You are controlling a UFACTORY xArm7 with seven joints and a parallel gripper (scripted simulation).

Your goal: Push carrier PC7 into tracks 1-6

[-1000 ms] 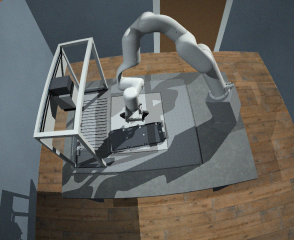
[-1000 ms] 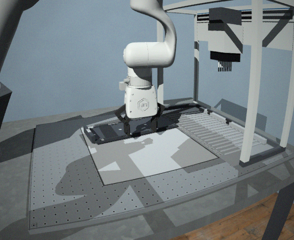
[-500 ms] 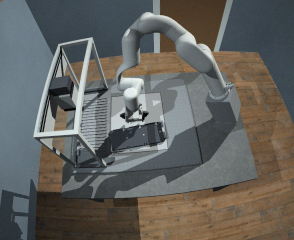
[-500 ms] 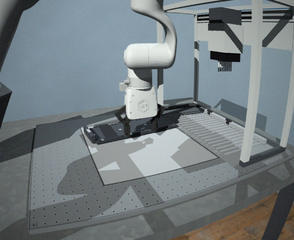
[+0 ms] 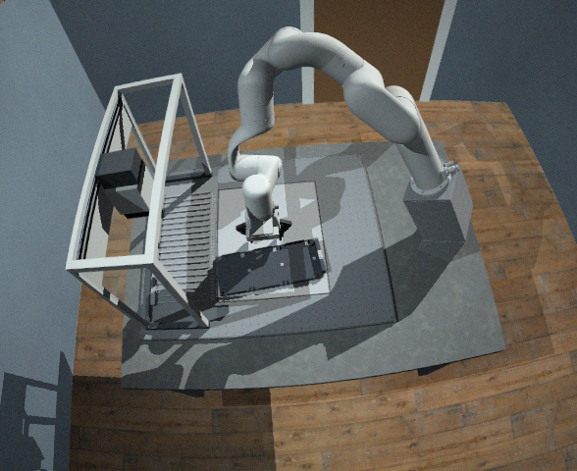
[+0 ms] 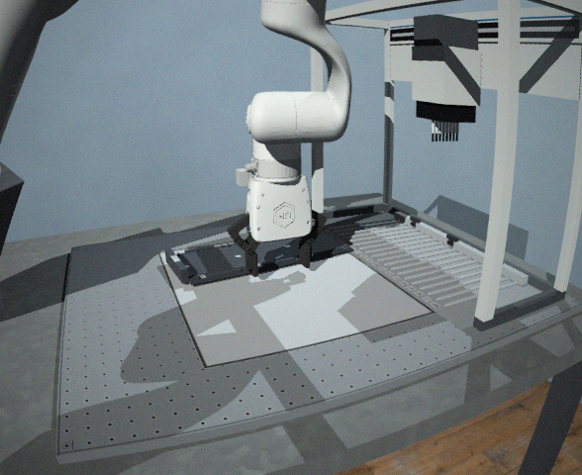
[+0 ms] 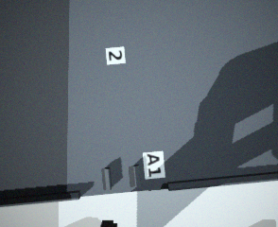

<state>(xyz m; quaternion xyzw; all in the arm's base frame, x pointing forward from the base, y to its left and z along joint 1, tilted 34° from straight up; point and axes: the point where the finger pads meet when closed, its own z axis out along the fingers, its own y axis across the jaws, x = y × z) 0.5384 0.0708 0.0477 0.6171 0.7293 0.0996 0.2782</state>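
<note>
Carrier PC7 (image 5: pixel 268 271) (image 6: pixel 220 259) (image 7: pixel 153 95) is a long dark plate lying on the pale pad, a little askew to the pad's edges. Its handle (image 5: pixel 322 259) faces the arm's base. Its far end is close to the front of the slatted loading rails (image 5: pixel 187 237) (image 6: pixel 413 258), at the low-numbered side. My gripper (image 5: pixel 264 236) (image 6: pixel 280 269) is open and empty, pointing down, with its fingertips low beside the carrier's right long side, seen from the base. The wrist view shows carrier labels "2" and "A1". I cannot make out the lamp or the track numbers.
A white portal frame (image 5: pixel 161 177) (image 6: pixel 506 153) stands over the rails. It bears a grey box head (image 5: pixel 119 170) (image 6: pixel 444 81) with thin pins beneath. The pale pad (image 5: pixel 298 194) (image 6: pixel 286 317) lies on a perforated plate (image 5: pixel 354 228) (image 6: pixel 102 317). The arm's base block (image 5: pixel 439 218) is opposite the rails.
</note>
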